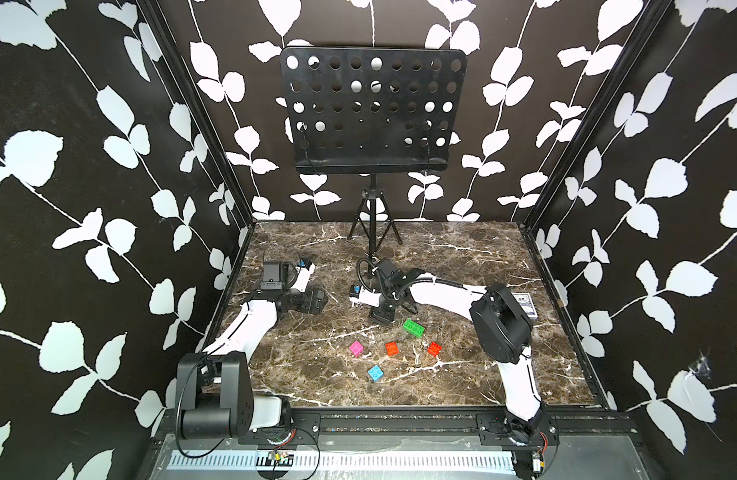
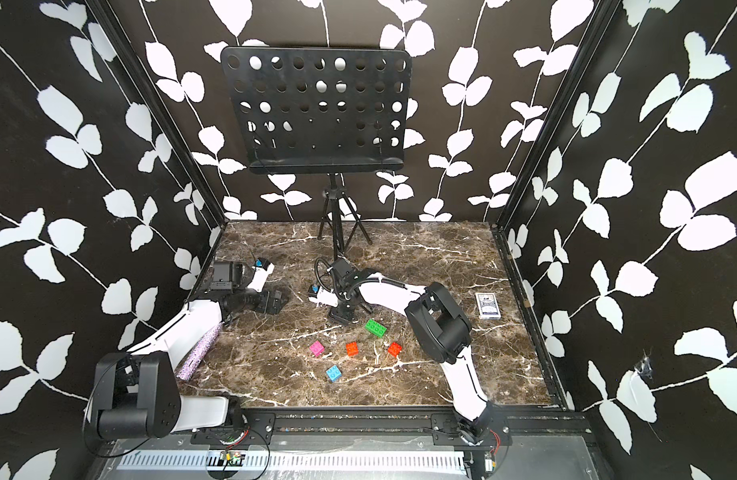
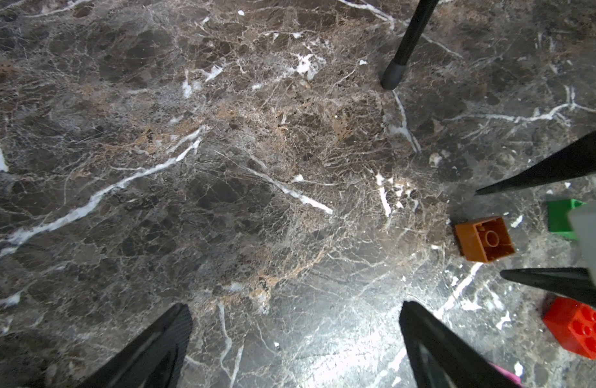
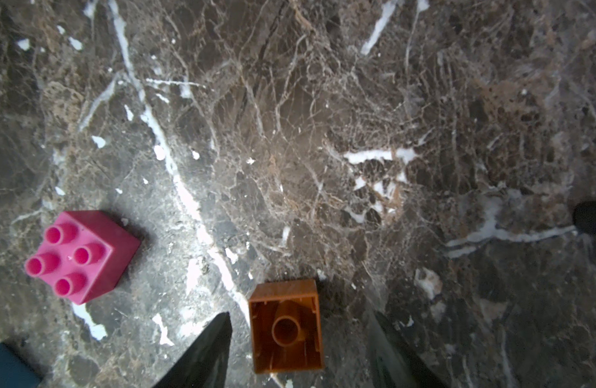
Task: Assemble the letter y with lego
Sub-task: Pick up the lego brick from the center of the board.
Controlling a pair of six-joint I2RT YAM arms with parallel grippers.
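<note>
Lego bricks [image 1: 392, 348] lay loose on the marble table [image 1: 462, 257] in both top views: pink [image 2: 316, 348], orange-red [image 2: 351, 348], red [image 2: 394, 348], green [image 2: 375, 327], light blue [image 2: 333, 372]; the right gripper [image 1: 382, 318] hid the sixth. Left wrist view showed it: a brown-orange brick [image 3: 484, 239], hollow side up, and the left gripper [image 3: 294, 305] spread wide, empty. Right wrist view showed the right gripper's jaws parted either side of that brick, not yet touching; centring before closing seemed wise, since thin walls could slip or tip

Bright light from above; the marble table [image 3: 350, 339] glares white in the left wrist view (corners go soft), and both top views bow at the edges.
</note>
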